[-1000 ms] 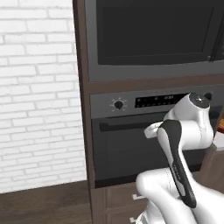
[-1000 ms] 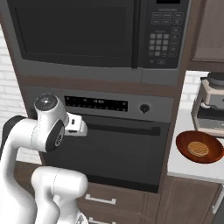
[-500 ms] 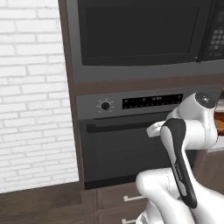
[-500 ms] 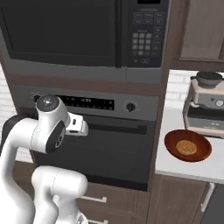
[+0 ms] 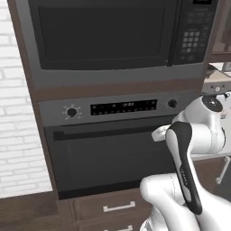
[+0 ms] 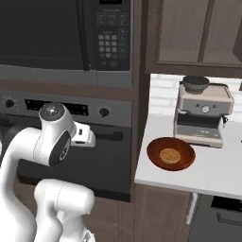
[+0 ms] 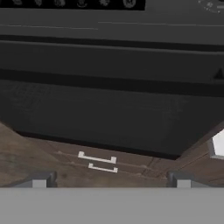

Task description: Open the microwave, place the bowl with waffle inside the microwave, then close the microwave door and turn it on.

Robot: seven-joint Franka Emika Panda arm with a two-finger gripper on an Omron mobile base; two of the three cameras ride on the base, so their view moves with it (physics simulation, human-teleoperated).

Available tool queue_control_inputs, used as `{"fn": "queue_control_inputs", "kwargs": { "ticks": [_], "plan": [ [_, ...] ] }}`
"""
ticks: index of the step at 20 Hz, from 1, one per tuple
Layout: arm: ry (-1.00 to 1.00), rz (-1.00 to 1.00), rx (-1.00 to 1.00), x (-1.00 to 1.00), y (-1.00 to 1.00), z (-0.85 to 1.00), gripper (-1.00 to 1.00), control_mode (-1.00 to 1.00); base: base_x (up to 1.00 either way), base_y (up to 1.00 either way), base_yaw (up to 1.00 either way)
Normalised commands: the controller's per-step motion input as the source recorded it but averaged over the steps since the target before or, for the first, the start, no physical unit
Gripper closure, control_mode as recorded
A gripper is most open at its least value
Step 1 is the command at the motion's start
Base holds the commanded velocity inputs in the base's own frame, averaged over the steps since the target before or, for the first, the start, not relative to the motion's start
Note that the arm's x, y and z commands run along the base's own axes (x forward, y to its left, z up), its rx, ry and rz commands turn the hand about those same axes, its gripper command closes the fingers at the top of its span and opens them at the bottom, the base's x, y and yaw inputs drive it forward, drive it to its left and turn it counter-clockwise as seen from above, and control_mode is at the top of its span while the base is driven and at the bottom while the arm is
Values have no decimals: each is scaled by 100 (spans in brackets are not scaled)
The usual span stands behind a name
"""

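Right base view: the wide built-in dark grey microwave (image 6: 66, 38) sits high in the brown cabinet column, its long axis running side to side, its front facing the robot. Its large dark glass microwave door (image 6: 40, 33) is flat against the cavity, shut, with the button keypad (image 6: 112, 40) at its right end.

Below it, the knobbed dark oven (image 6: 101, 142) with its long bar handle stands directly ahead of the white arm's jaws (image 7: 109, 186). In the hand view, the two small dark fingertips (image 7: 41, 180) stand well apart with nothing between them, pointed at the oven's dark glass front and the brown drawer with a white pull (image 7: 97, 158) beneath it. The microwave lies above the jaws.

Off to the right of the jaws, well apart from them, the wide shallow glossy reddish-brown bowl (image 6: 183, 163) rests flat on the white table (image 6: 212, 175), its opening facing up. The small round golden-tan waffle (image 6: 168, 156) lies flat in the bowl's middle. Just behind the bowl stands the grey coffee machine (image 6: 204, 116), near but not touching it.

In the left base view, the microwave (image 5: 117, 40) spans the top of the frame above the oven's control strip (image 5: 124, 107).
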Motion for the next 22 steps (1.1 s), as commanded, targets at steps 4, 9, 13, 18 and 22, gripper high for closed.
{"fn": "queue_control_inputs", "kwargs": {
  "ticks": [4, 9, 13, 18, 22],
  "plan": [
    [0, 0, 0, 0, 0, 0, -100, 100, -4, -60, 7],
    [0, 0, 0, 0, 0, 0, -100, 100, -12, -49, 12],
    [0, 0, 0, 0, 0, 0, -100, 100, -17, -37, 21],
    [0, 0, 0, 0, 0, 0, -100, 100, -17, -36, 27],
    [0, 0, 0, 0, 0, 0, -100, 100, -18, -38, 28]
  ]
}}
